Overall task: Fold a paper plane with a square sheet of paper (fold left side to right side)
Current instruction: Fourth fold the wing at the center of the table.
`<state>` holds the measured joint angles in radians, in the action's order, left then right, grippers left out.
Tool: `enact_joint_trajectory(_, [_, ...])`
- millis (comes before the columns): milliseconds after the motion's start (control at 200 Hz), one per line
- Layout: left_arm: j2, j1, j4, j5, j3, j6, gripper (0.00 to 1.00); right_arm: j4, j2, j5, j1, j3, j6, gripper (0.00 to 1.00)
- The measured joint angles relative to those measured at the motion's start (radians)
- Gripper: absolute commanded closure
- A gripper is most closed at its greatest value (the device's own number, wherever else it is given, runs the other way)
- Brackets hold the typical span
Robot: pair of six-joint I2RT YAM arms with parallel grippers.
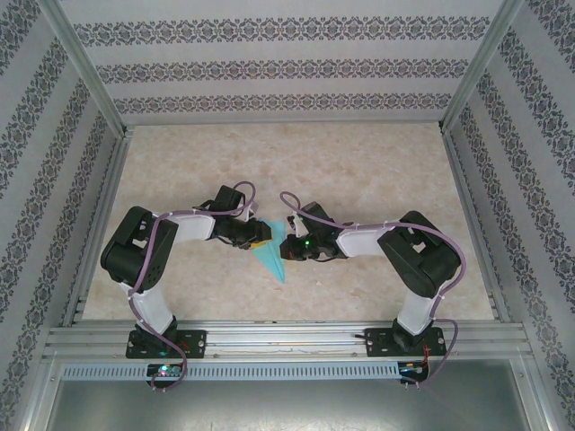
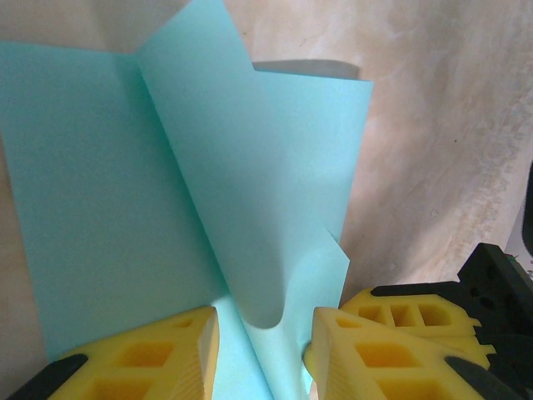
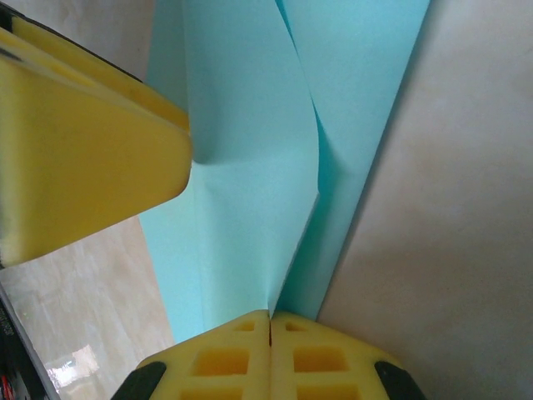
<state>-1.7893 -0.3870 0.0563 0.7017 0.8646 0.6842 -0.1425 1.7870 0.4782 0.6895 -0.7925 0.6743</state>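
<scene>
The turquoise sheet of paper (image 1: 272, 256) lies mid-table, folded to a narrow shape with a sharp point toward the near edge. My left gripper (image 1: 260, 235) is at its left side. In the left wrist view a raised, curling flap of the paper (image 2: 250, 208) stands between the parted yellow fingers (image 2: 158, 358) of the left gripper (image 2: 262, 321) without being pinched. My right gripper (image 1: 289, 250) meets it from the right. Its closed pads (image 3: 225, 358) nip the flap's lower edge of the paper (image 3: 241, 167) at the right gripper (image 3: 270, 315). One left finger (image 3: 83, 158) presses into the paper.
The beige marbled tabletop (image 1: 359, 171) is boxed in by patterned walls (image 1: 269, 67) at the back and both sides. An aluminium rail (image 1: 287, 337) carrying both arm bases runs along the near edge. Both wrists are close together over the paper.
</scene>
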Motion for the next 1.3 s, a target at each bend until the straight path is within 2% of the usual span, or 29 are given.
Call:
enact_joint_trajectory(205, [0.001, 0.0, 0.0, 0.0, 0.0, 0.0, 0.63, 0.02, 0.003, -0.002, 0.0, -0.011, 0.0, 1.0])
enact_joint_trajectory(345, [0.008, 0.0, 0.009, -0.006, 0.004, 0.0, 0.59, 0.019, 0.007, -0.002, 0.0, -0.013, 0.0, 1.0])
enact_joint_trajectory(555, [0.065, 0.0, 0.053, -0.045, 0.01, -0.002, 0.57, 0.02, 0.01, -0.002, 0.001, -0.017, 0.0, 1.0])
enact_joint_trajectory(734, [0.129, 0.0, 0.068, -0.05, 0.035, -0.029, 0.81, 0.024, 0.01, -0.002, 0.002, -0.019, 0.0, 1.0])
enact_joint_trajectory(839, [0.123, 0.0, 0.063, -0.024, 0.041, -0.032, 0.89, 0.032, 0.011, -0.003, 0.002, -0.024, 0.0, 1.0])
enact_joint_trajectory(954, [0.082, -0.003, 0.041, 0.014, 0.041, -0.029, 0.94, 0.042, 0.014, -0.003, 0.002, -0.03, -0.001, 1.0])
enact_joint_trajectory(1299, [-0.044, -0.012, 0.012, 0.061, 0.058, -0.035, 0.98, 0.058, 0.015, -0.007, 0.007, -0.039, -0.019, 1.0])
